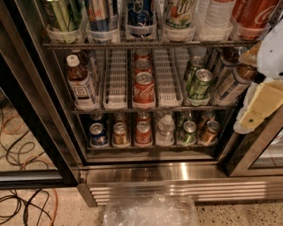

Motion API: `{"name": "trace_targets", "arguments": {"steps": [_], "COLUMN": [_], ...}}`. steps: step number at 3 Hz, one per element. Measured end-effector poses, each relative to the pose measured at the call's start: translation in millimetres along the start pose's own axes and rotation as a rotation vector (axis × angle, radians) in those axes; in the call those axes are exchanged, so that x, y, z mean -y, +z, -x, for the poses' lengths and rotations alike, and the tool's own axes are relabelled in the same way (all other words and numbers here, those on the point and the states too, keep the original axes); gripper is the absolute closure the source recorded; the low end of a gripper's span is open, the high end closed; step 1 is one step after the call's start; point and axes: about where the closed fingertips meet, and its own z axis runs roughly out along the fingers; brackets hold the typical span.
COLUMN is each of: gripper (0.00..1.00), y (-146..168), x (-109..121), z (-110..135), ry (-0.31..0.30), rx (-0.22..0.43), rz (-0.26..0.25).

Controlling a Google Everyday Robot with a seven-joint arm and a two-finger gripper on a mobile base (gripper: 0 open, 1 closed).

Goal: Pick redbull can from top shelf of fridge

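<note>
The redbull can [101, 13], blue and silver with red lettering, stands upright in a clear plastic cup at the front of the top shelf [132, 44], second lane from the left; its top is cut off by the picture's edge. A green striped can [62, 15] stands to its left and a darker blue can [140, 12] to its right. The fridge [185, 174] is open in front of me. My gripper [261, 106], white and cream, hangs at the right edge, lower than the top shelf and far right of the redbull can, with nothing seen in it.
The middle shelf holds a brown bottle [82, 84], red cola cans [144, 88] and green cans [199, 84]; the lower shelf holds a row of small cans. A crumpled plastic bag [150, 212] lies on the floor below. Cables [22, 145] lie at the left, behind glass.
</note>
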Motion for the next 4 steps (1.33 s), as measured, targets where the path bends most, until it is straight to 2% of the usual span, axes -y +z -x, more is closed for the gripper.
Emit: {"name": "trace_targets", "arguments": {"steps": [1, 2, 3, 4], "gripper": [0.00, 0.00, 0.00, 0.00], "y": [17, 46, 56, 47], "x": [-20, -48, -48, -31], "z": [14, 31, 65, 80], "ry": [0.130, 0.284, 0.459, 0.501], "rx": [0.140, 0.294, 0.469, 0.544], "rz": [-0.007, 0.017, 0.009, -0.038]}}
